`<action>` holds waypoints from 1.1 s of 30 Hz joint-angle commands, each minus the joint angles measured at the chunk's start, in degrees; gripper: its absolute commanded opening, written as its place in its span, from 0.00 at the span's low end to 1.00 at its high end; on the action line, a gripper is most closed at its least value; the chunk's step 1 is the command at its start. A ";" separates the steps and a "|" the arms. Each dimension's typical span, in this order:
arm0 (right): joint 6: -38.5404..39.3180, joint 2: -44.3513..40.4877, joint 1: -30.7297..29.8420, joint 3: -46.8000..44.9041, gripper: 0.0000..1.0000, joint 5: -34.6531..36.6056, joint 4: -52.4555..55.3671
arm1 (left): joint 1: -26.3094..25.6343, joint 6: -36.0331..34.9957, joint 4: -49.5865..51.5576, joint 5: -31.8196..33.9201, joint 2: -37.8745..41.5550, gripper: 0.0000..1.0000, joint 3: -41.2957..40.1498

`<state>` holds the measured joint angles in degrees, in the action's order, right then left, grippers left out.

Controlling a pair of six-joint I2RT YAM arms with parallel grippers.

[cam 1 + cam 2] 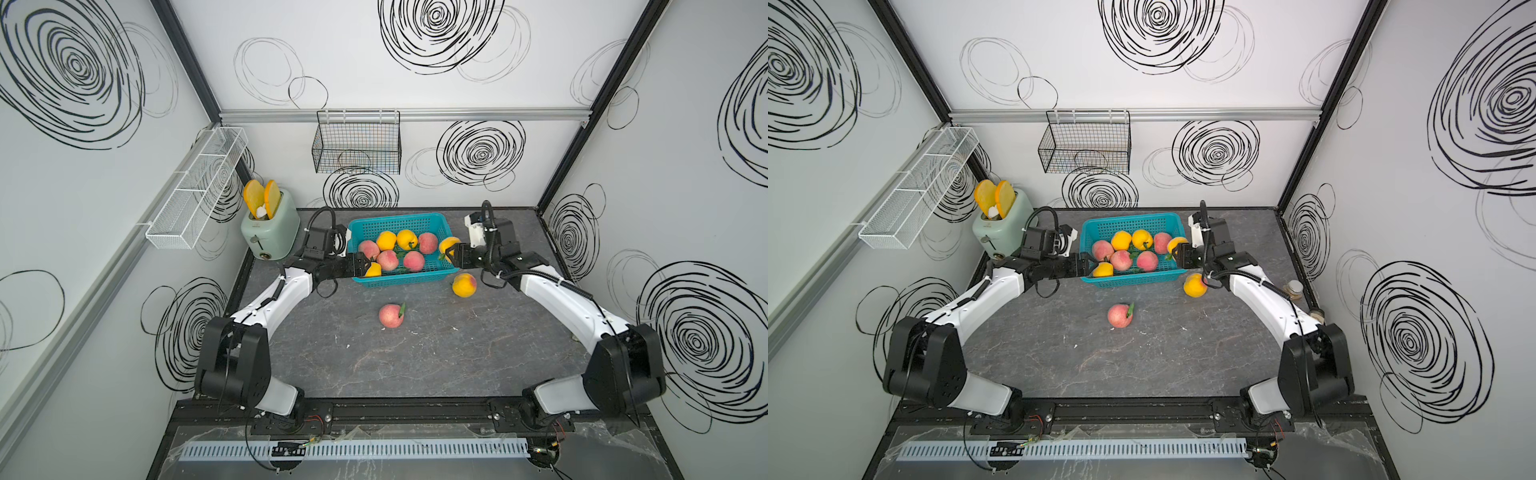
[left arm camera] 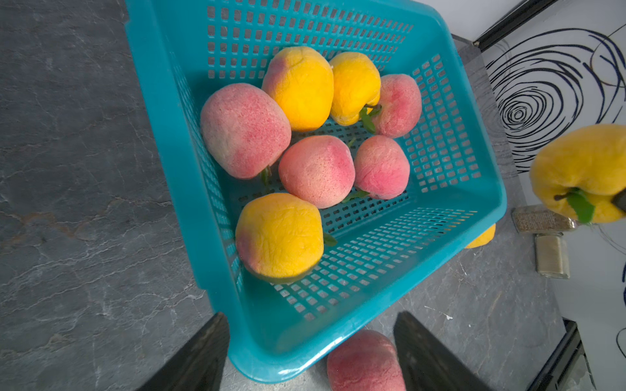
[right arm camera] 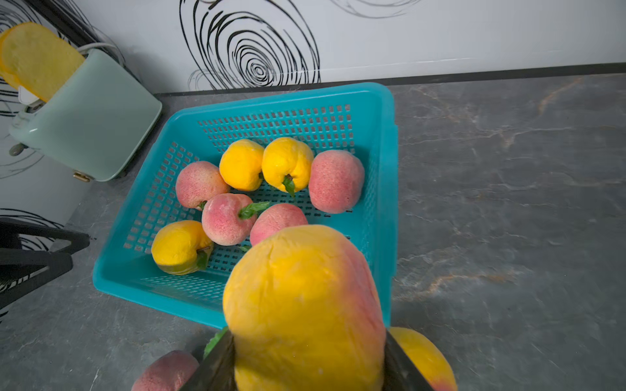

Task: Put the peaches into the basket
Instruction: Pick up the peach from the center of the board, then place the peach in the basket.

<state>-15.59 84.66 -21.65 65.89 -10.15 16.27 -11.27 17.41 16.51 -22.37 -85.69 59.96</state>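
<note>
Yellow peach (image 3: 305,304) is clamped in the right pincer (image 1: 454,252); carry it over the basket (image 1: 399,280) middle, then let go. Left pincer (image 1: 365,267) is apart, empty.

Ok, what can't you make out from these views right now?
- Right wrist view: the held peach covers most of the right gripper.
- Left wrist view: the frame edge cuts off the pink peach; the basket hides most of the loose yellow peach.
- In a top view: the jars' contents are too small to tell.

Bright, even light, soft shadows — edges bend, nearest peach (image 3: 305,304) slightly blurred.
</note>
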 commanded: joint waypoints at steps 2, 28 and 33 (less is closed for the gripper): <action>1.41 5.80 -0.75 5.80 0.61 0.07 2.39 | 0.63 -0.02 -2.08 -0.04 1.83 0.80 -0.72; 2.23 17.60 -1.29 13.13 0.76 -0.48 5.82 | 0.19 0.79 -3.16 -1.21 0.24 0.80 -1.25; 2.12 16.78 -1.27 12.19 0.77 -0.59 5.33 | 0.13 0.77 -3.07 -1.10 0.20 0.80 -1.25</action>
<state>-13.89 102.83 -22.70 77.58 -10.44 20.64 -11.18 18.04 15.25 -23.09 -85.69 59.42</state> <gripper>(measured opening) 0.767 0.802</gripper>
